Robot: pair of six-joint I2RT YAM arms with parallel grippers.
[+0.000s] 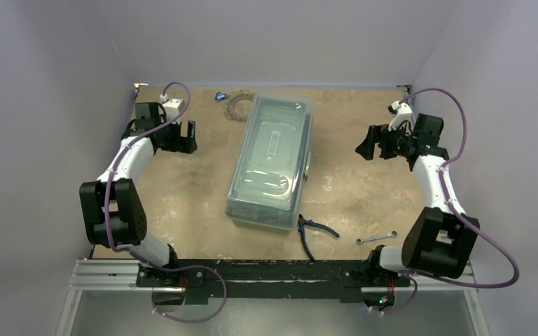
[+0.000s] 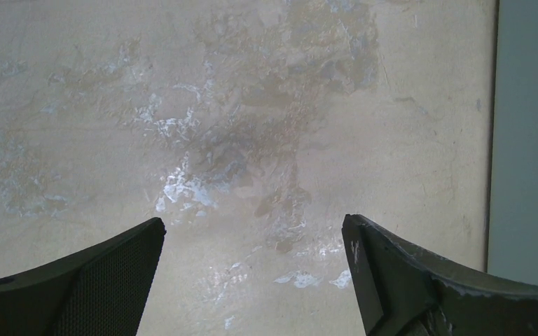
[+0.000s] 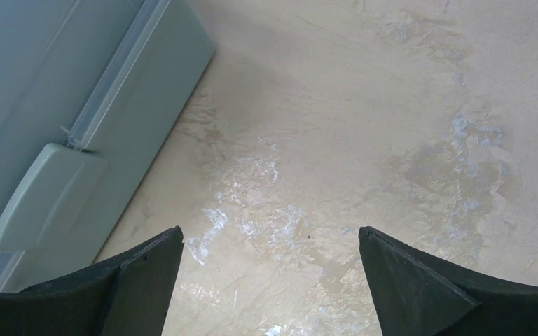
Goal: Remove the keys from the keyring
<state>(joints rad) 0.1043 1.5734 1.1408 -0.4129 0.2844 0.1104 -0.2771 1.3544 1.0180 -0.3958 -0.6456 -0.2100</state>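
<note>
The keyring (image 1: 239,106) lies at the far edge of the table, just left of the clear box's far end, fringed with small grey keys. A blue-headed key (image 1: 219,96) lies just left of it. My left gripper (image 1: 185,137) is open and empty, hovering over bare table to the near left of the ring; its wrist view shows only tabletop between the fingers (image 2: 252,231). My right gripper (image 1: 366,143) is open and empty on the right side of the box, its fingers (image 3: 270,238) over bare table. Neither wrist view shows the keys.
A clear plastic box (image 1: 272,161) with a lid stands in the middle of the table; its latch and side show in the right wrist view (image 3: 49,196). Blue-handled pliers (image 1: 312,231) and a silver wrench (image 1: 376,238) lie near the front edge.
</note>
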